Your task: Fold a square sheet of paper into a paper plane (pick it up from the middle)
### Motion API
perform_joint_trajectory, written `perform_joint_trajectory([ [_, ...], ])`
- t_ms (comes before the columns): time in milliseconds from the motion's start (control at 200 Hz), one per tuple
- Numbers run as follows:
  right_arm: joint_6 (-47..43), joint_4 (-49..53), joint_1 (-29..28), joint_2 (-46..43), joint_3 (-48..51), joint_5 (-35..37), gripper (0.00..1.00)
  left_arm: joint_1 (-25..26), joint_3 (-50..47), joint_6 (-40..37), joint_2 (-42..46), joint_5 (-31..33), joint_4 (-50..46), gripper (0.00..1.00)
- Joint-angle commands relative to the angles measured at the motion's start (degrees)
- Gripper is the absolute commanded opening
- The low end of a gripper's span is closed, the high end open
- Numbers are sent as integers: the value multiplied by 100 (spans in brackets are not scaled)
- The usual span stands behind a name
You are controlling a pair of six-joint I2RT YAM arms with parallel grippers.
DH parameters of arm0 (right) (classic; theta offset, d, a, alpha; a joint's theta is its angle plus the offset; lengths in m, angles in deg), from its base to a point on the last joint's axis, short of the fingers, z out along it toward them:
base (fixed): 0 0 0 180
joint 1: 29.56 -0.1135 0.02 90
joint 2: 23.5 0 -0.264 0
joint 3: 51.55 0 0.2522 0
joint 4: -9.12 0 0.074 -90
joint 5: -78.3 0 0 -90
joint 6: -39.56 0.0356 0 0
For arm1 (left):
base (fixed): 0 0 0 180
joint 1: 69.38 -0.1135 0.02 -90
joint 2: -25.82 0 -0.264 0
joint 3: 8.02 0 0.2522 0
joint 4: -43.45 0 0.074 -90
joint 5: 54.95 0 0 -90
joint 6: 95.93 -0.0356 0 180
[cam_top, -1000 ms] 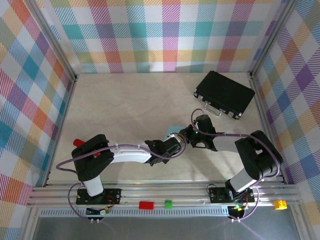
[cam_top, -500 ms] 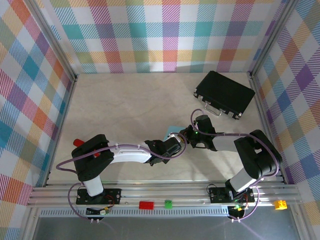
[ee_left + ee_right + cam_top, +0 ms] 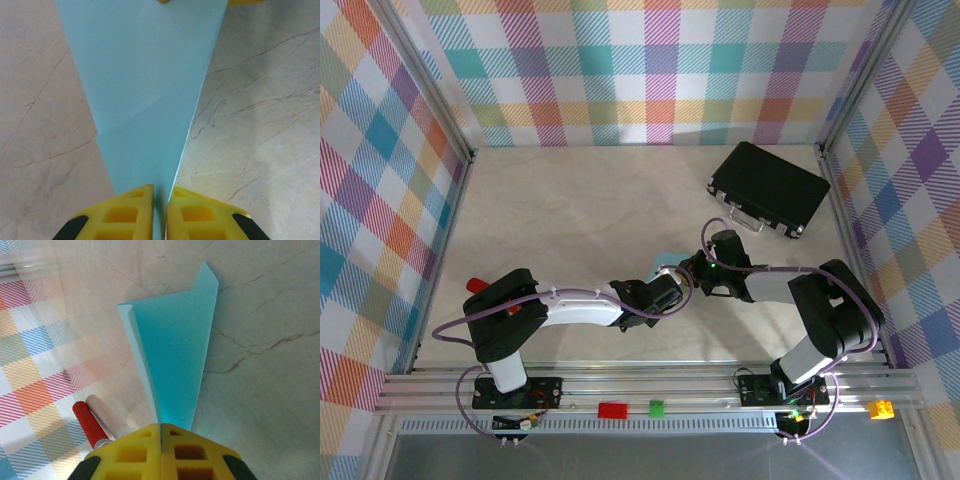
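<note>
The fold looks well along: the sheet of paper (image 3: 145, 90) is already a long narrow wedge with a lengthwise crease, so the step in hand seems to be pressing or sharpening that crease. The left hand (image 3: 160, 200) is clamped on the narrow tip. The right hand (image 3: 161, 432) is closed partway along the folded edge, with the wide end free beyond its fingers. The sheet hangs between the two hands low over the middle of the bench (image 3: 260, 125); whether it touches I cannot tell. Its long axis runs from hand to hand, with the point toward the left hand. Next, I judge, one hand must let go and regrip near the middle without pulling the layers askew.
</note>
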Motion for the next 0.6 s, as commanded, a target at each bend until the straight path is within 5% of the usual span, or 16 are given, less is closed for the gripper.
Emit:
perform_joint_trajectory([
  [0,-74,49,-33,-77,-119,-2,10,80,12,55,-36,94,120,9],
  [400,-1493,2823,76,-1444,-563,1533,50,24,-104,377,98,-278,360,0],
  [595,-1549,3130,125,-2217,-229,2082,56,-244,-305,664,277,-1116,743,0],
])
